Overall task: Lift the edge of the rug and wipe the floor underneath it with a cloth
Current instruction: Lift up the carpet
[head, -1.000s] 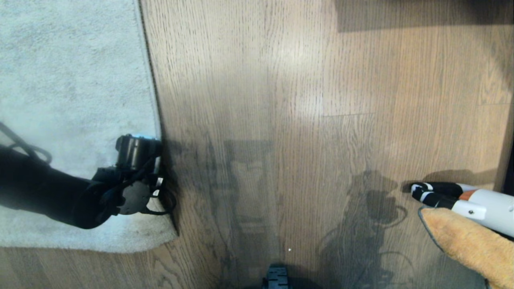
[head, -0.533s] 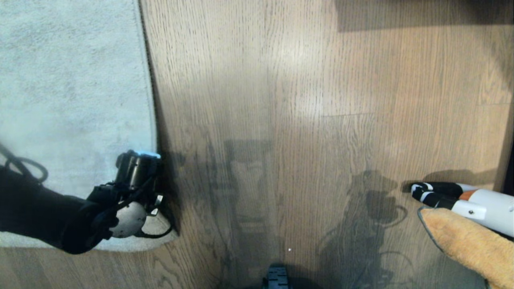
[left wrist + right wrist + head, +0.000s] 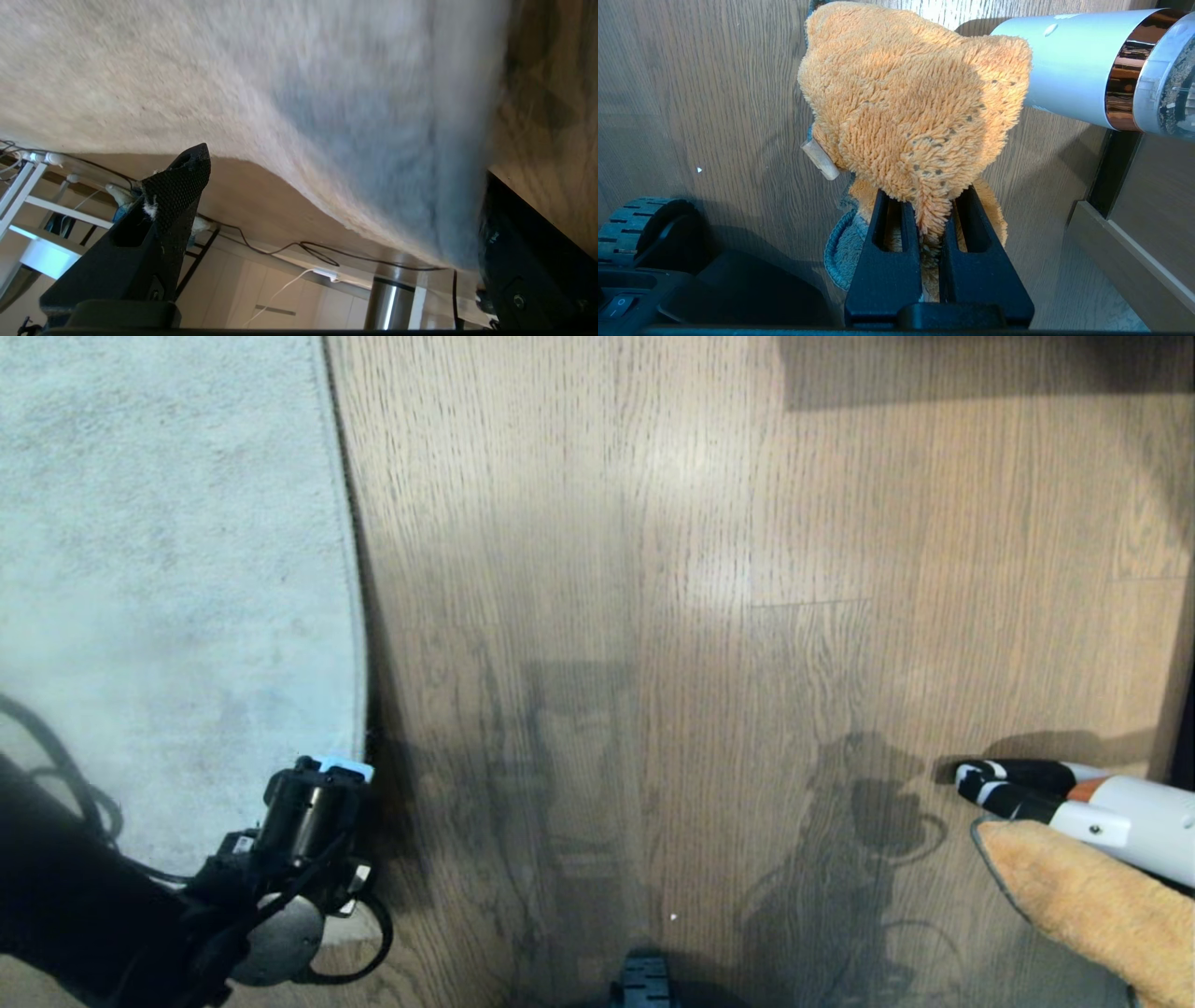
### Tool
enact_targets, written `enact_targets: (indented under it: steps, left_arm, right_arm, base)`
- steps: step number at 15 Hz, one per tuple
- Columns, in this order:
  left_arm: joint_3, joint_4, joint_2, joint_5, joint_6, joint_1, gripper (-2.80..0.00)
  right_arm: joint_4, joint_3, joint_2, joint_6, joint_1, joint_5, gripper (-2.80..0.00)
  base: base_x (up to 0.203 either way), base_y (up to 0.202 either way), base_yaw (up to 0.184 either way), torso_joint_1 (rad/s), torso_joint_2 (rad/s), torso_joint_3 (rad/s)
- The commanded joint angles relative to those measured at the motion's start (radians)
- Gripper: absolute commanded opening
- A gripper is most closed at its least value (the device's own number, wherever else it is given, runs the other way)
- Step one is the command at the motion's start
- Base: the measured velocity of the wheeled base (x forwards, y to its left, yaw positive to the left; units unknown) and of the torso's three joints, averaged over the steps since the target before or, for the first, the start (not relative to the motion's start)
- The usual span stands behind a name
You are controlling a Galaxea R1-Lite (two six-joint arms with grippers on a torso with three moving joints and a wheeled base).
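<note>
White cylindrical appliance with copper band and black-and-white nozzle seen lying at right, near dark furniture edge. Its grey-white body and dust-filled clear end shown in right wrist view. Cables, white frame, metal post, pale cabinet fronts glimpsed in left wrist view.

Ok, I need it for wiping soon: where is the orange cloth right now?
The cloth is pinched in the shut right gripper, low on the head view's right edge above the floor, beside a white handheld vacuum.
</note>
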Motion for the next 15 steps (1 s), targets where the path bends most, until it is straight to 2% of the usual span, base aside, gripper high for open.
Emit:
enact_targets:
  steps: [1,6,11,13,15]
  left_arm:
    - [0.073,-0.085,0.044,0.004,0.009,0.003,0.0]
    - [0.165,-0.242,0.075,0.003,0.031,0.022,0.0]
    - [0.189,-0.365,0.118,-0.033,0.111,0.083,0.0]
    - [0.19,-0.44,0.148,-0.034,0.149,0.091,0.0]
    - [0.196,-0.487,0.165,-0.034,0.161,0.091,0.0]
  right_arm:
    - [0.0,0.0,0.001,-0.001,0.0,0.001,-2.8]
    - [0.0,0.0,0.001,-0.001,0.0,0.001,-2.8]
    - [0.0,0.0,0.001,-0.001,0.0,0.0,-2.8]
    - [0.0,0.0,0.001,-0.001,0.0,0.001,-2.8]
    - [-0.001,0.0,0.001,-0.001,0.0,0.0,-2.8]
  base:
    - [0.0,0.0,0.0,0.0,0.0,0.0]
    - [0.0,0.0,0.0,0.0,0.0,0.0]
    - [0.0,0.0,0.0,0.0,0.0,0.0]
    - [0.0,0.0,0.0,0.0,0.0,0.0]
    - [0.0,0.0,0.0,0.0,0.0,0.0]
